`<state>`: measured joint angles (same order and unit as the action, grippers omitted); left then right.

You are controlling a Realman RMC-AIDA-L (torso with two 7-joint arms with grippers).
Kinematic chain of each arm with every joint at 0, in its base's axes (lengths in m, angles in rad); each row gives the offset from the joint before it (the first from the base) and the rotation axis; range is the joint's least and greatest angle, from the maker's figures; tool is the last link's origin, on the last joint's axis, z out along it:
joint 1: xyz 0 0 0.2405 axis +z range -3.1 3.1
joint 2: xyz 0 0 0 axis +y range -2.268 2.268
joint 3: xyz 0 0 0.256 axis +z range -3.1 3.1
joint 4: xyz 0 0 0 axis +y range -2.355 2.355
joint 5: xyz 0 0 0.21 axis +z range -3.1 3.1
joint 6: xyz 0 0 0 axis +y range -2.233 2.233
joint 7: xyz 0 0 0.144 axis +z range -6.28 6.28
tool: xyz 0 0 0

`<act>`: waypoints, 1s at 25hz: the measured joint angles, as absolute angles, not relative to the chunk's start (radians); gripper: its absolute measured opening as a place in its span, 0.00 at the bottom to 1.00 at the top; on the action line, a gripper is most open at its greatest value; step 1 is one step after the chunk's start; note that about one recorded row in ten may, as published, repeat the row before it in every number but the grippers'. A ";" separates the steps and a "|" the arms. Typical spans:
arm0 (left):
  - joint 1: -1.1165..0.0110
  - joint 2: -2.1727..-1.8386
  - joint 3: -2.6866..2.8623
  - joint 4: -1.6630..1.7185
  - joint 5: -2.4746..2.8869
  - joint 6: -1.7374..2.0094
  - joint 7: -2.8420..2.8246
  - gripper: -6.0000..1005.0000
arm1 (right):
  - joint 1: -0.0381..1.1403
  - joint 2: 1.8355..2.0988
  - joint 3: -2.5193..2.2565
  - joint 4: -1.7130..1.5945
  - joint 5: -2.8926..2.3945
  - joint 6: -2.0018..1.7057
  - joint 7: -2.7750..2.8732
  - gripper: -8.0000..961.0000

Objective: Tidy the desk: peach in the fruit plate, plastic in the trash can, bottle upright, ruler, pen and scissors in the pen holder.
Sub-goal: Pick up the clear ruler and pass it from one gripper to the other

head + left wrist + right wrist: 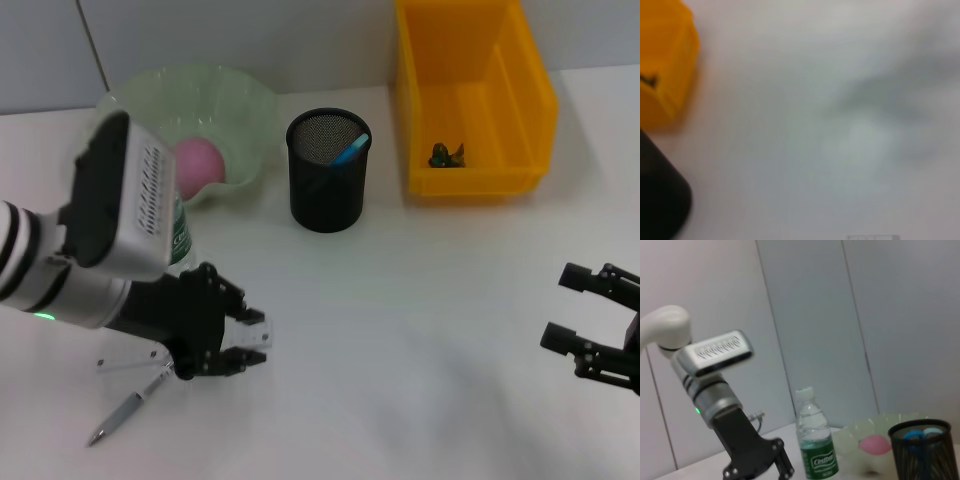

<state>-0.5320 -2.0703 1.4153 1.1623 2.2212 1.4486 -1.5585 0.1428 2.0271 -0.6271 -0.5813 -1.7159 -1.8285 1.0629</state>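
Left claw [238, 348]: low over the white table [420, 330], fingers closed on a thin white item; just above the pen.
Pen [125, 411]: silver, lying flat on the table near the front edge, below the left claw.
Thin white item [128, 362]: held in the left claw; scissors or ruler cannot be told.
Water bottle [815, 440]: upright, green label, behind the left arm.
Peach [197, 165]: pink, resting in the pale green fruit plate [240, 100].
Pen holder [328, 170]: black mesh, a blue item [350, 150] leaning inside.
Trash can [470, 95]: yellow bin, a small dark-green scrap [446, 155] on its floor.
Right claw [580, 310]: fingers spread, empty, at the table's right edge, well apart from everything.
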 joint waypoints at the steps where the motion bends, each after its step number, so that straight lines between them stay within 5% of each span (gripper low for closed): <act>1: -0.518 -2.070 1.413 1.194 2.200 1.451 -1.559 0.39 | 0.143 2.028 -0.620 -0.581 -1.716 -1.829 1.062 0.76; 13: -0.339 -2.071 1.398 1.494 1.833 1.348 -1.602 0.40 | 0.133 2.074 -0.524 -0.562 -1.714 -1.855 0.926 0.75; 25: -0.203 -2.073 1.595 1.461 1.337 1.004 -1.321 0.42 | 0.162 2.084 -0.331 -0.156 -1.711 -1.936 0.514 0.74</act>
<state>-0.2031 -2.0731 1.5951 1.4608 1.3374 1.0037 -1.3207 0.1624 2.0841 -0.3305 -0.1558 -1.7108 -1.9365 0.5135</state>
